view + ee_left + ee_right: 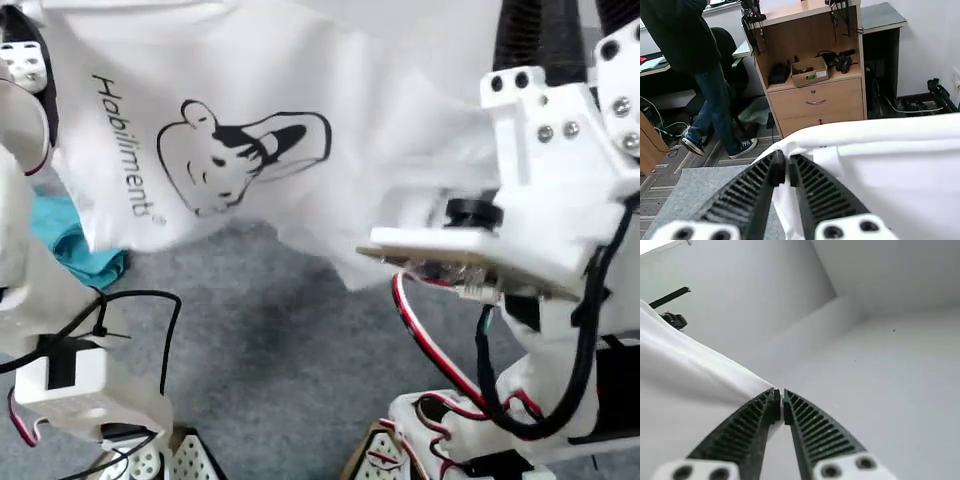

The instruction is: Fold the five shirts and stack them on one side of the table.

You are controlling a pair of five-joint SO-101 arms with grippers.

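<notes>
Fingers clenched on cloth, the left gripper (784, 166) and the right gripper (780, 401) each pinch an edge of the white shirt (300, 90), held spread above the grey table (270, 340), with a teal cloth (75, 245) lying beside it.

- The white shirt (250, 60) hung spread out above the grey table (260, 330). A black cartoon drawing and slanted black lettering on it faced the high view.
- One edge of it was pinched in the closed left gripper (786, 162), and another edge in the closed right gripper (780, 399).
- A teal shirt (70, 245) lay crumpled on the table at the high view's left side, partly hidden by the white shirt.
</notes>
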